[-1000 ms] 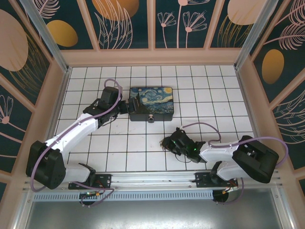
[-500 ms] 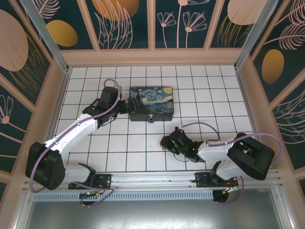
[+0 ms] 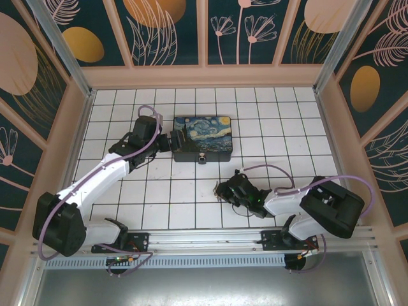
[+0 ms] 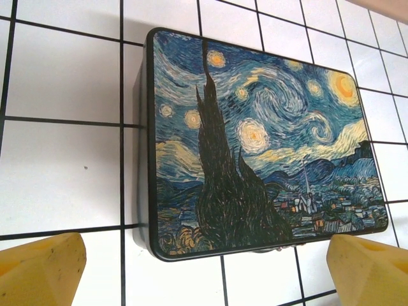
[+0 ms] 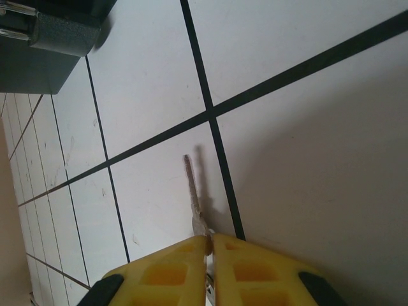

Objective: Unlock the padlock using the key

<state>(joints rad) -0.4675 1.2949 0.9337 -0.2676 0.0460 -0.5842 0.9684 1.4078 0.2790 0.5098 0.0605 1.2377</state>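
Note:
The key (image 5: 193,191) is thin and silvery. Its blade points out over the white tiles, and my right gripper (image 5: 209,245) is shut on its head, low over the table (image 3: 224,190). The small silver padlock (image 3: 203,159) hangs at the front edge of the Starry Night box (image 3: 204,140), a little beyond and left of that gripper. My left gripper (image 3: 171,141) stands open at the box's left end. Its yellow fingertips (image 4: 39,271) straddle the near edge of the box lid (image 4: 255,140) and touch nothing.
The box's dark corner (image 5: 57,35) shows at the top left of the right wrist view. White gridded tiles (image 3: 287,127) cover the floor inside raised wooden walls (image 3: 204,75). Open floor lies between the box and my right gripper.
My right gripper's fingers have closed on the key, and that arm has shifted slightly left. The left arm and the box have not moved.

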